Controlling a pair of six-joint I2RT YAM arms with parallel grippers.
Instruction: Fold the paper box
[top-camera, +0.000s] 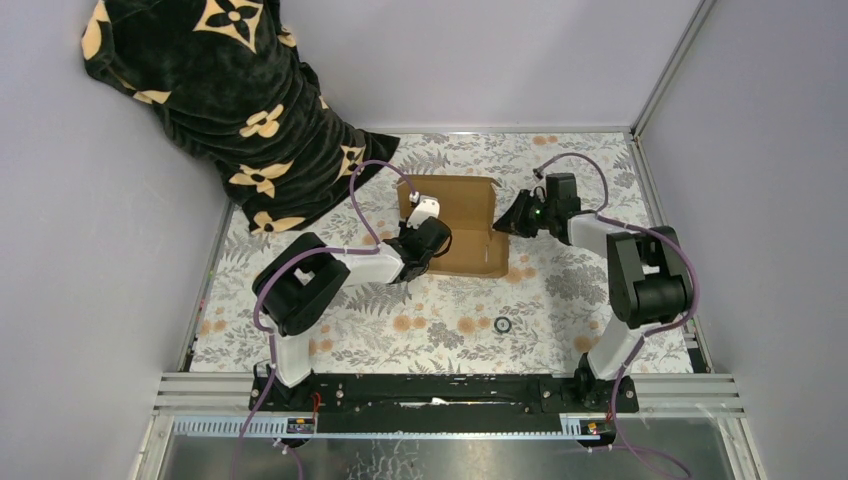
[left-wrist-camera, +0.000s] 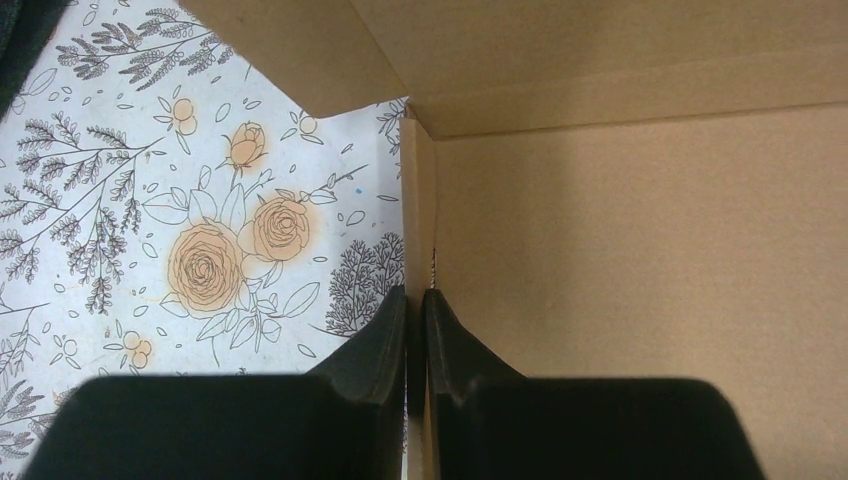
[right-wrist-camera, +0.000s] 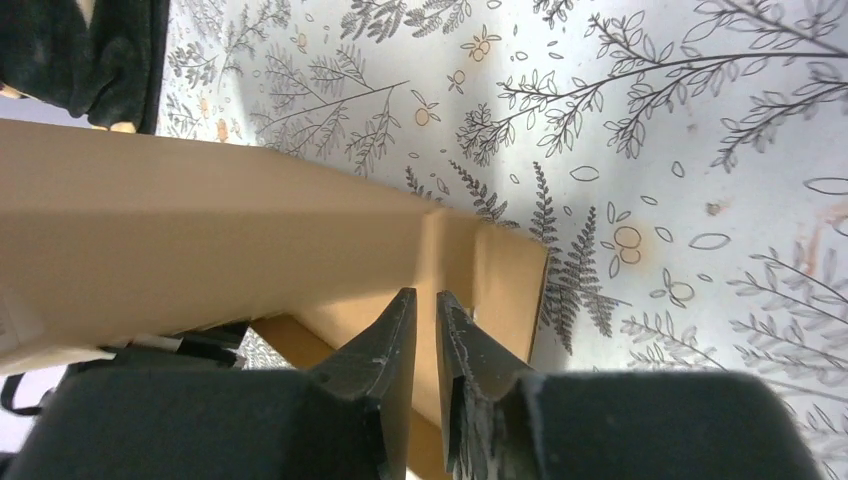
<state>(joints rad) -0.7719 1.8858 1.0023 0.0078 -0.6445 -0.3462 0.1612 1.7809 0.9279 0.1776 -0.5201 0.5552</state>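
Paper box (top-camera: 470, 215) looks light, stiff w/ creases; left gripper (left-wrist-camera: 415, 295) pinches its left wall, right gripper (right-wrist-camera: 425, 297) near-closed at right flap, grip unclear; hold by edges.

Brown cardboard paper box (top-camera: 462, 226), walls partly raised.

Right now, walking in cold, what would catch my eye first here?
A partly folded brown paper box sits mid-table on the floral tablecloth, with the left claw pinching its left wall and the right claw nearly closed at its right flap. In the far left corner, a black blanket with tan flowers is heaped against the wall.
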